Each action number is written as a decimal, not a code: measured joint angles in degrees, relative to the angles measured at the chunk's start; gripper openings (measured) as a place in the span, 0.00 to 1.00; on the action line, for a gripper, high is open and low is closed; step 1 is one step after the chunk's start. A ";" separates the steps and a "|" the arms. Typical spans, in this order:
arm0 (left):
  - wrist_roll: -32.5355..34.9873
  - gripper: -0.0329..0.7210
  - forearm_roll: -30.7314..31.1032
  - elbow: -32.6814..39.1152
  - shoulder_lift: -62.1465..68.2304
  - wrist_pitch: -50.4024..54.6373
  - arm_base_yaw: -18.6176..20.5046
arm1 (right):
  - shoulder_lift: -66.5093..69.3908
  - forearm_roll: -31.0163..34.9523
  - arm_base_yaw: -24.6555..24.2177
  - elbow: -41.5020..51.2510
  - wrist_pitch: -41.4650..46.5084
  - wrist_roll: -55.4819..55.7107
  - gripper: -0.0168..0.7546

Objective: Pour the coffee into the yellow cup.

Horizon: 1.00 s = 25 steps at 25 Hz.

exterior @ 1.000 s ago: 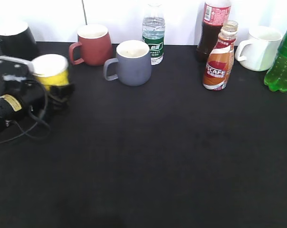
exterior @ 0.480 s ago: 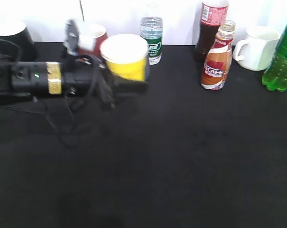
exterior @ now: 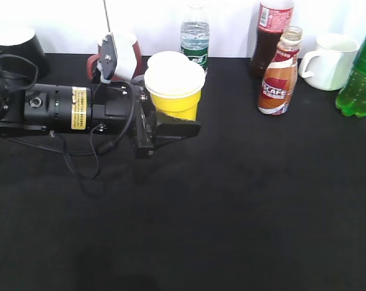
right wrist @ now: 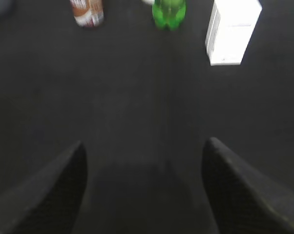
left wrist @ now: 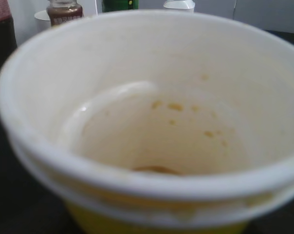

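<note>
My left gripper [exterior: 171,124] is shut on the yellow cup [exterior: 175,94] and holds it upright above the black table, left of centre. The cup fills the left wrist view [left wrist: 152,122]; its white inside shows brown stains and a little residue at the bottom. The coffee bottle [exterior: 280,74], light brown with an orange-red Nescafe label and no cap, stands at the back right; it also shows in the right wrist view [right wrist: 87,12]. My right gripper [right wrist: 144,151] is open and empty over bare table, out of the exterior view.
Along the back stand a black mug [exterior: 16,45], a red mug [exterior: 119,51], a grey mug [exterior: 165,59] behind the cup, a water bottle [exterior: 195,36], a cola bottle [exterior: 271,33], a white mug [exterior: 331,60] and a green bottle [exterior: 359,76]. A white box [right wrist: 232,31] lies by the right arm.
My left gripper has carried the yellow cup from the far left rightwards to left of centre. The bottles and mugs have not moved.
</note>
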 joint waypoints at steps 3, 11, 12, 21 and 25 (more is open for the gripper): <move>-0.07 0.64 0.00 0.00 0.00 0.00 0.00 | 17.53 2.04 0.00 -0.33 -17.96 -0.78 0.76; -0.14 0.64 0.00 0.00 0.00 0.01 0.00 | 59.39 16.23 8.41 6.28 -76.33 -20.99 0.76; -0.14 0.64 0.00 0.00 0.00 0.01 0.00 | 64.25 16.03 11.09 6.28 -83.07 -20.01 0.76; -0.14 0.64 0.00 0.00 0.00 0.06 0.00 | 103.16 8.20 15.06 -2.88 -110.85 -1.96 0.87; -0.14 0.64 0.00 0.00 0.00 0.06 0.00 | 107.01 9.61 15.06 -8.73 -110.92 -2.07 0.86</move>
